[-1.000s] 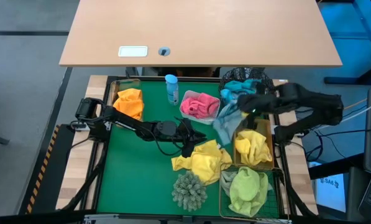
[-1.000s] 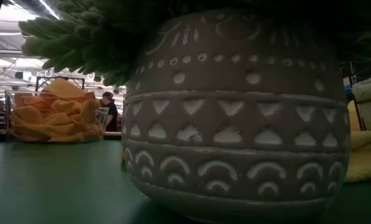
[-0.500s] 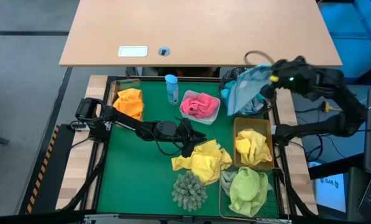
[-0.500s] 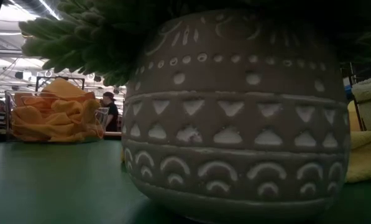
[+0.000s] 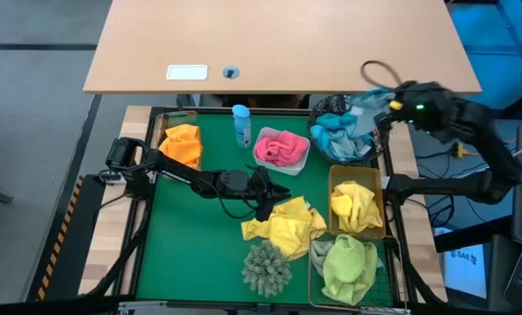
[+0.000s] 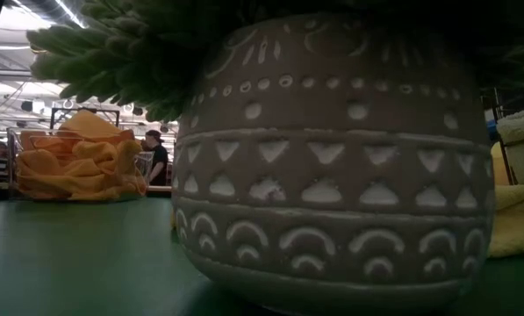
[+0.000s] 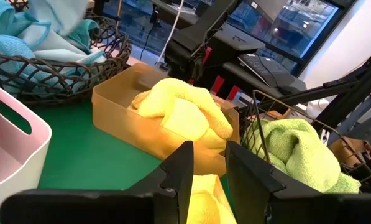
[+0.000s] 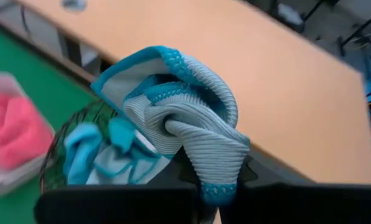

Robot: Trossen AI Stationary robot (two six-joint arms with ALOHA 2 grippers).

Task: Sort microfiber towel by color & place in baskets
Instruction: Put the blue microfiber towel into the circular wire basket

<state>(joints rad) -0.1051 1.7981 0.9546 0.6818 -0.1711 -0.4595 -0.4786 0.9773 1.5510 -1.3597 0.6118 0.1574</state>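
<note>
My right gripper [image 8: 213,186] is pinching a grey-teal towel [image 8: 191,118] above the black wire basket [image 5: 344,144]. My left gripper [image 7: 207,165], part-open, is hovering over the loose yellow towels [image 5: 282,226], which are awaiting sorting.

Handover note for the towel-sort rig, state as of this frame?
Right gripper: shut on a grey-blue ribbed towel with teal edging, held above the round black wire basket of teal towels.
Left gripper: open, empty, low over the green mat beside the loose yellow towels.
Done: orange towels in the clear tub, pink in the white tub, yellow in the solid amber box, pale green in the gold wire basket.
Left: drop the held towel; sort the loose yellow towels.
</note>
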